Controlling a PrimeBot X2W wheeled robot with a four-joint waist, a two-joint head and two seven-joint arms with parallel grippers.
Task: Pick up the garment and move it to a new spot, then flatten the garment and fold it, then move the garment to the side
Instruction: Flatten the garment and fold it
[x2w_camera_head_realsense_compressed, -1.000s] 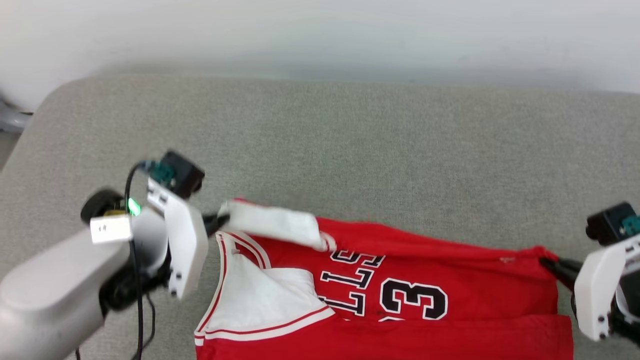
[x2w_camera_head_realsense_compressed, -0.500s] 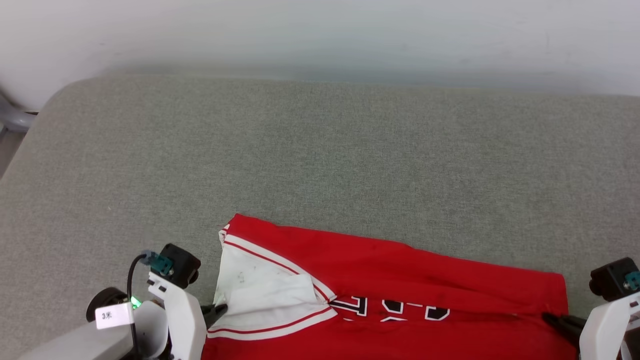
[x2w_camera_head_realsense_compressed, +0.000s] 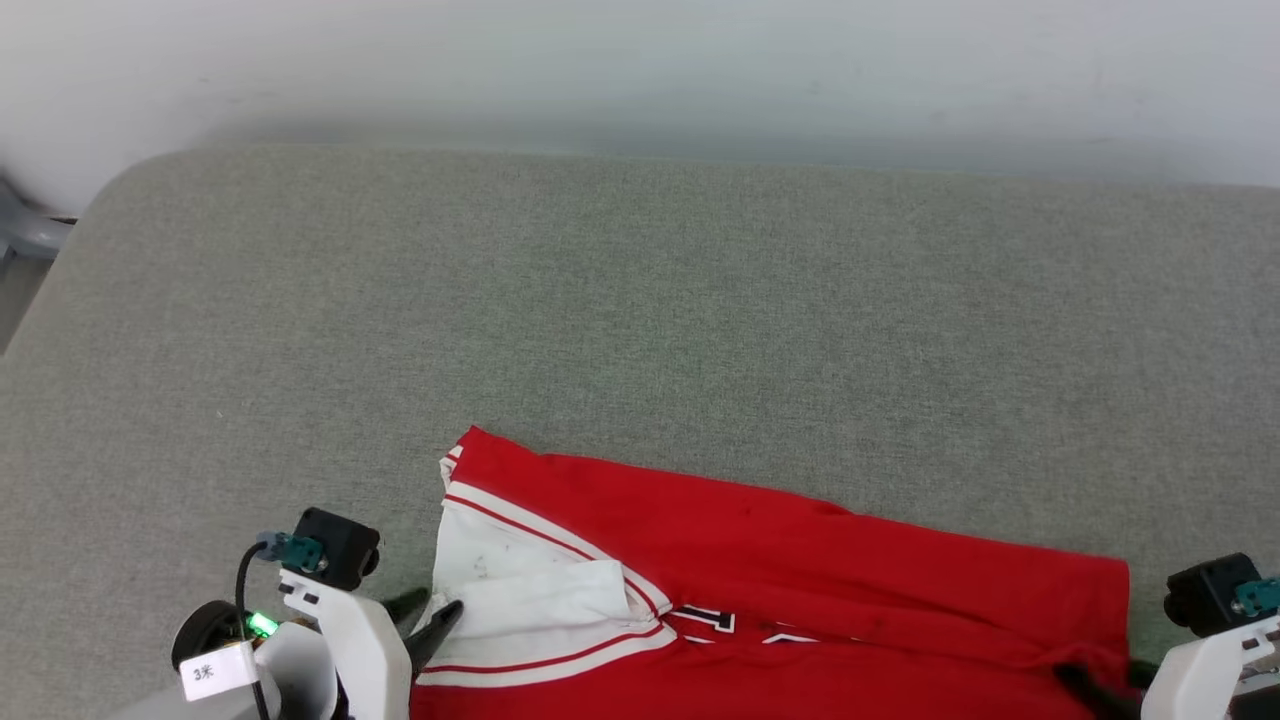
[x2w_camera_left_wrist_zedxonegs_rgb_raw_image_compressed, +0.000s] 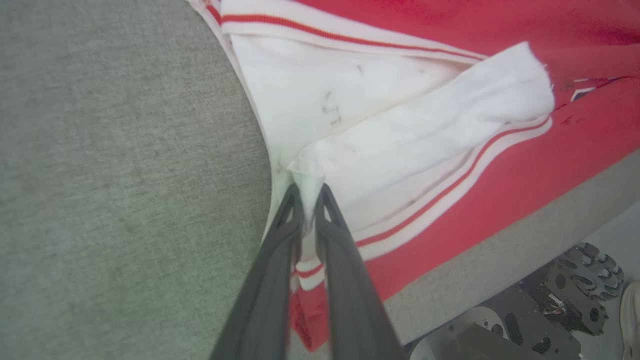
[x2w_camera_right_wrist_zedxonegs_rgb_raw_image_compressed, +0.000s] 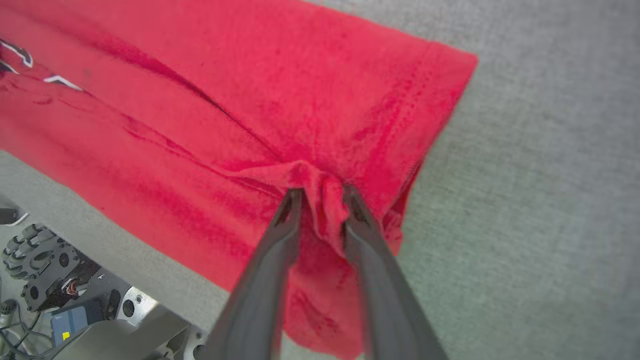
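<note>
The garment (x2w_camera_head_realsense_compressed: 800, 560), a red jersey with a white sleeve and striped trim, lies folded on the grey padded surface (x2w_camera_head_realsense_compressed: 640, 300) at its near edge. My left gripper (x2w_camera_head_realsense_compressed: 425, 610) is at the garment's left end. Its fingers stand slightly apart, and in the left wrist view a fold of white sleeve (x2w_camera_left_wrist_zedxonegs_rgb_raw_image_compressed: 400, 125) still sits between the tips of the left gripper (x2w_camera_left_wrist_zedxonegs_rgb_raw_image_compressed: 310, 192). My right gripper (x2w_camera_head_realsense_compressed: 1090, 685) is at the garment's right corner. In the right wrist view the right gripper (x2w_camera_right_wrist_zedxonegs_rgb_raw_image_compressed: 322, 192) has its fingers parted around a bunched pinch of red cloth (x2w_camera_right_wrist_zedxonegs_rgb_raw_image_compressed: 200, 100).
The padded surface stretches far back to a pale wall (x2w_camera_head_realsense_compressed: 640, 60). A grey object (x2w_camera_head_realsense_compressed: 20, 235) pokes in at the far left. Below the near edge, the wrist views show my wheeled base (x2w_camera_left_wrist_zedxonegs_rgb_raw_image_compressed: 575, 290) (x2w_camera_right_wrist_zedxonegs_rgb_raw_image_compressed: 40, 260).
Both grippers drew the garment's far edge toward me, folding it over the letters and number. Since half a second ago, both pairs of fingers have parted slightly.
</note>
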